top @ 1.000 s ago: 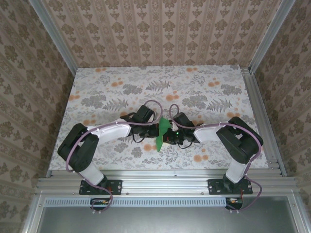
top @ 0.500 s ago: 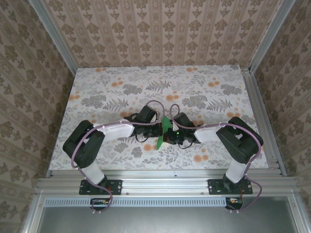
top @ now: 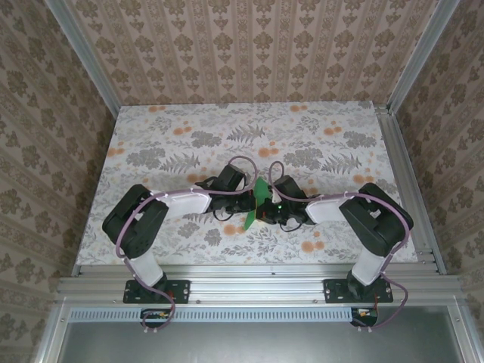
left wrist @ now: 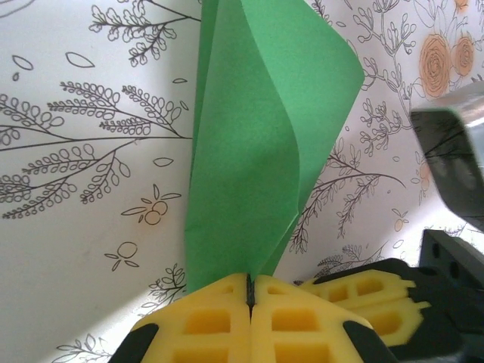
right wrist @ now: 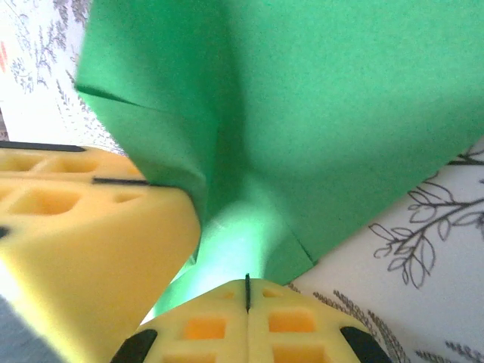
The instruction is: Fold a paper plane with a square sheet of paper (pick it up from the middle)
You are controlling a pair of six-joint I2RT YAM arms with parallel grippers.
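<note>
The green sheet of paper [top: 258, 201] is folded along a crease into a narrow, pointed shape and stands on edge between the two grippers over the table's near middle. In the left wrist view the paper [left wrist: 261, 136] rises from my left gripper [left wrist: 249, 286], whose yellow jaws are shut on its lower edge. The right wrist view has my right gripper [right wrist: 247, 287] shut on the paper [right wrist: 325, 106] too. The left gripper [top: 246, 203] and the right gripper [top: 269, 209] nearly touch. Each wrist view catches the other gripper's yellow fingers [left wrist: 363, 291] close beside its own.
The table [top: 166, 151] carries a floral-printed cloth. Patterned walls and aluminium rails [top: 408, 174] close in the left, right and far sides. Both arms bend inward from their bases at the near edge.
The left arm has swung right, bringing its gripper closer to the right one. The paper now looks narrower and more upright from above.
</note>
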